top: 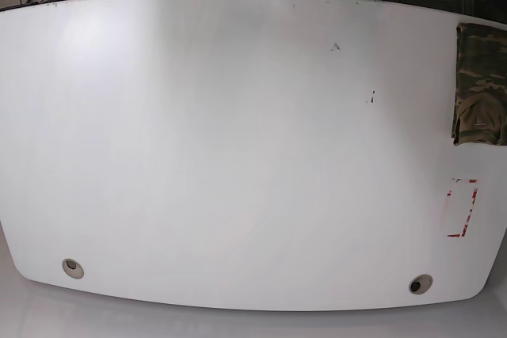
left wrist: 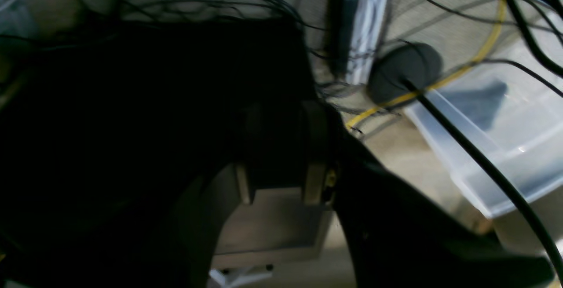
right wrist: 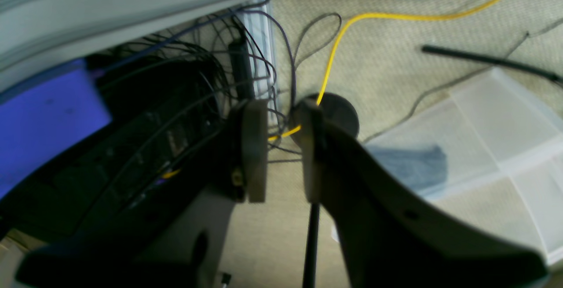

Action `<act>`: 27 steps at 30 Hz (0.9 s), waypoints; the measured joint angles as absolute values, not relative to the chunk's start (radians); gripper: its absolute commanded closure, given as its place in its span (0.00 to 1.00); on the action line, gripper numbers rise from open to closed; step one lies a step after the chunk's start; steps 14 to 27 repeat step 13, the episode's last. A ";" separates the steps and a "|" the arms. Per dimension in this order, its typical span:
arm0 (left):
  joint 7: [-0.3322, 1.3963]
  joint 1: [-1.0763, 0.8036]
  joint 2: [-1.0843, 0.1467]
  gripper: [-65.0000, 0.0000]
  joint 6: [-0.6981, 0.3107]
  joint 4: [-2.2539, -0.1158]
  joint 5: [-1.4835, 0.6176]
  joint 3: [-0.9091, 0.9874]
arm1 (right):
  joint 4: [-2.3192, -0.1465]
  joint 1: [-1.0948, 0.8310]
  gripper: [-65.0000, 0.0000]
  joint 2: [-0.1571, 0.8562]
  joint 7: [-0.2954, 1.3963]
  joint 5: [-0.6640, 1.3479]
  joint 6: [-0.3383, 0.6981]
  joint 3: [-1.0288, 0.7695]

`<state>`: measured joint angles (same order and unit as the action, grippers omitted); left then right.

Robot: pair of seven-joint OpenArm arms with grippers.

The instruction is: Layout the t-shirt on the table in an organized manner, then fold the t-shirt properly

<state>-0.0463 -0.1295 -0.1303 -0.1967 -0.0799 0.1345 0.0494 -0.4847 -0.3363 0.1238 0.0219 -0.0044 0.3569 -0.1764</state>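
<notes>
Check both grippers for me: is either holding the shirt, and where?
Neither. The right gripper is open and holds nothing, with only floor and cables behind it. The left gripper also looks empty. The shirt lies at the table edge, untouched.

Beige carpet (right wrist: 396, 59) is strewn with black cables (right wrist: 484, 59) and a yellow cable (right wrist: 396, 16); a clear plastic bin (right wrist: 492, 147) is seen nearby.

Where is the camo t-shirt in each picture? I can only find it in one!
Base view: the t-shirt lies folded at the table's far right edge, partly cut off by the picture's edge.
Left wrist view: not in it.
Right wrist view: not in it.
Shared landmark: the yellow cable shows in both wrist views.
</notes>
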 measured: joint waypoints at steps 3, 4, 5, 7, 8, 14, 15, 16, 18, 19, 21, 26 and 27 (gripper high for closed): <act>-0.052 -0.121 -0.128 0.79 -0.169 -0.080 0.134 0.049 | -0.469 -0.323 0.80 0.124 0.022 -0.004 0.347 -0.176; -0.053 -0.118 -0.130 0.79 -0.160 -0.080 0.135 0.049 | -0.467 -0.319 0.80 0.123 0.022 -0.005 0.339 -0.176; -0.053 -0.116 -0.131 0.79 -0.156 -0.081 0.134 0.049 | -0.465 -0.317 0.80 0.121 0.022 -0.016 0.336 -0.177; -0.057 -0.112 -0.134 0.79 -0.155 -0.083 0.134 0.049 | -0.462 -0.311 0.80 0.119 0.019 -0.047 0.324 -0.177; -0.062 -0.110 -0.137 0.79 -0.155 -0.083 0.134 0.049 | -0.459 -0.309 0.80 0.118 0.020 -0.060 0.316 -0.177; -0.056 -0.114 -0.138 0.79 -0.154 -0.083 0.134 0.049 | -0.447 -0.296 0.80 0.096 0.021 -0.118 0.298 -0.178; -0.056 -0.114 -0.138 0.79 -0.154 -0.083 0.134 0.049 | -0.447 -0.296 0.80 0.096 0.021 -0.118 0.298 -0.178; -0.056 -0.114 -0.138 0.79 -0.154 -0.083 0.134 0.049 | -0.447 -0.296 0.80 0.096 0.021 -0.118 0.298 -0.178; -0.056 -0.114 -0.138 0.79 -0.154 -0.083 0.134 0.049 | -0.447 -0.296 0.80 0.096 0.021 -0.118 0.298 -0.178; -0.056 -0.114 -0.138 0.79 -0.154 -0.083 0.134 0.049 | -0.447 -0.296 0.80 0.096 0.021 -0.118 0.298 -0.178; -0.056 -0.114 -0.138 0.79 -0.154 -0.083 0.134 0.049 | -0.447 -0.296 0.80 0.096 0.021 -0.118 0.298 -0.178; -0.056 -0.114 -0.138 0.79 -0.154 -0.083 0.134 0.049 | -0.447 -0.296 0.80 0.096 0.021 -0.118 0.298 -0.178; -0.056 -0.114 -0.138 0.79 -0.154 -0.083 0.134 0.049 | -0.447 -0.296 0.80 0.096 0.021 -0.118 0.298 -0.178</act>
